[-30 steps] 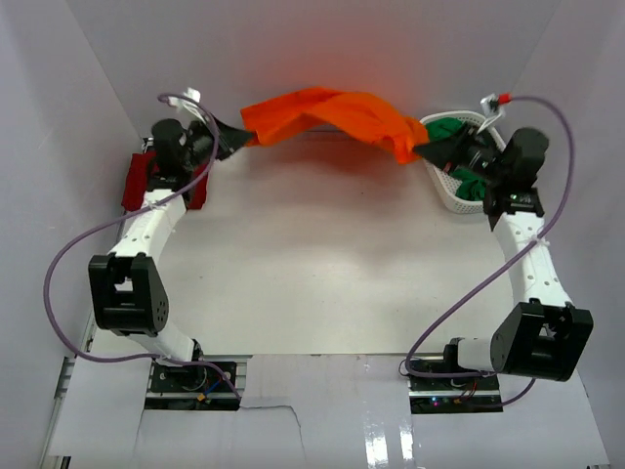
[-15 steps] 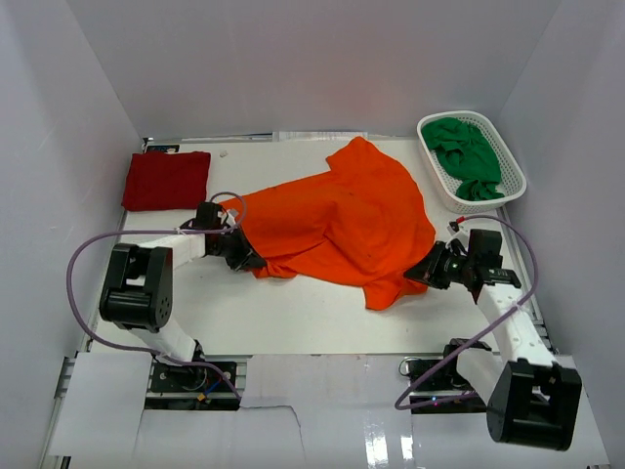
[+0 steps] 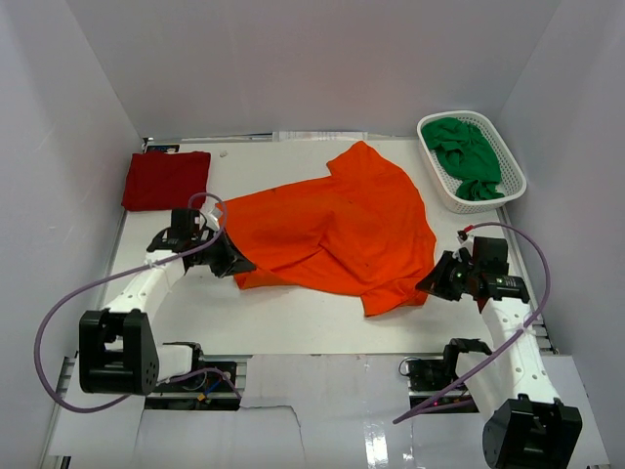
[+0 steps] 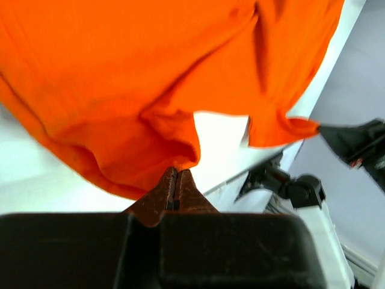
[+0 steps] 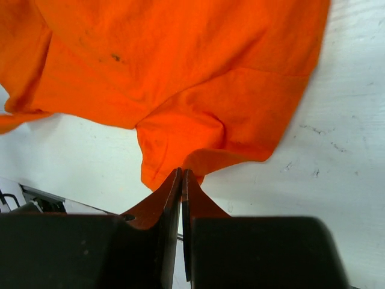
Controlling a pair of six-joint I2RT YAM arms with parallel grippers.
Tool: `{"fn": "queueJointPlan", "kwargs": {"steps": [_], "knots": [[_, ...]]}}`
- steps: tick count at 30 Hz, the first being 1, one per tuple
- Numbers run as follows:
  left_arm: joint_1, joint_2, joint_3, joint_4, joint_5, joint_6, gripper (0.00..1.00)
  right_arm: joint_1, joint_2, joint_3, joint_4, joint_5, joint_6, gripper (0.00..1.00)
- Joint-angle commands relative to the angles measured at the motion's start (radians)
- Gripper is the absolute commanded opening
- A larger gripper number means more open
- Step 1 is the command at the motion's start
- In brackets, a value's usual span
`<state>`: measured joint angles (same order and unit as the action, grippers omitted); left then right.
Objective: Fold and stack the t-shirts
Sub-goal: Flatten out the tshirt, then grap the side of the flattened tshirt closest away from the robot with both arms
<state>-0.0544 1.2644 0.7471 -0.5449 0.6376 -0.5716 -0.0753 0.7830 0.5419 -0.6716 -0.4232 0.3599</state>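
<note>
The bright orange t-shirt (image 3: pixel 332 230) lies spread and wrinkled across the middle of the table. It fills the top of the left wrist view (image 4: pixel 150 72) and the right wrist view (image 5: pixel 180 66). My left gripper (image 3: pixel 237 264) is shut on its near-left edge (image 4: pixel 176 167). My right gripper (image 3: pixel 431 284) is shut on its near-right corner (image 5: pixel 182 171). Both are low over the table. The dark red t-shirt (image 3: pixel 166 181) lies folded at the back left. The green t-shirt (image 3: pixel 467 156) is bunched in the basket.
The white mesh basket (image 3: pixel 513 184) stands at the back right corner. White walls close in the table on the left, back and right. The right arm (image 4: pixel 361 141) shows in the left wrist view beyond the table's front edge.
A second ago both grippers held the orange shirt stretched in the air at the back. They have come forward and down, and the shirt now lies on the table, still held.
</note>
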Motion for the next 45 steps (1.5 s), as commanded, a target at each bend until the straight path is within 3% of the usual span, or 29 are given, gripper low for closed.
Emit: {"fn": "queueJointPlan", "kwargs": {"steps": [1,13,17,27,39,42,43,45], "knots": [[0.002,-0.13,-0.067,-0.073,0.085,-0.028,0.0,0.005,0.033,0.11,0.004,0.061,-0.004,0.08],[0.002,-0.39,-0.192,-0.265,0.051,-0.036,0.0,0.005,0.264,0.346,0.069,0.061,-0.055,0.08],[0.002,-0.439,-0.259,-0.259,0.071,-0.04,0.0,0.005,0.357,0.395,0.113,0.047,-0.079,0.08],[0.002,-0.516,-0.19,-0.292,0.017,-0.013,0.0,0.006,0.555,0.567,0.181,0.029,-0.073,0.08],[0.002,-0.58,-0.236,-0.303,0.001,0.029,0.0,0.034,0.729,0.759,0.193,0.027,-0.055,0.08],[0.002,-0.58,-0.249,-0.3,0.007,0.029,0.11,0.052,0.763,0.791,0.188,0.032,-0.055,0.08],[0.002,-0.576,-0.247,-0.302,0.008,0.03,0.2,0.057,0.771,0.8,0.187,0.037,-0.053,0.08],[0.002,-0.553,-0.249,-0.309,0.025,0.044,0.22,0.068,0.779,0.805,0.182,0.043,-0.053,0.08]]}}
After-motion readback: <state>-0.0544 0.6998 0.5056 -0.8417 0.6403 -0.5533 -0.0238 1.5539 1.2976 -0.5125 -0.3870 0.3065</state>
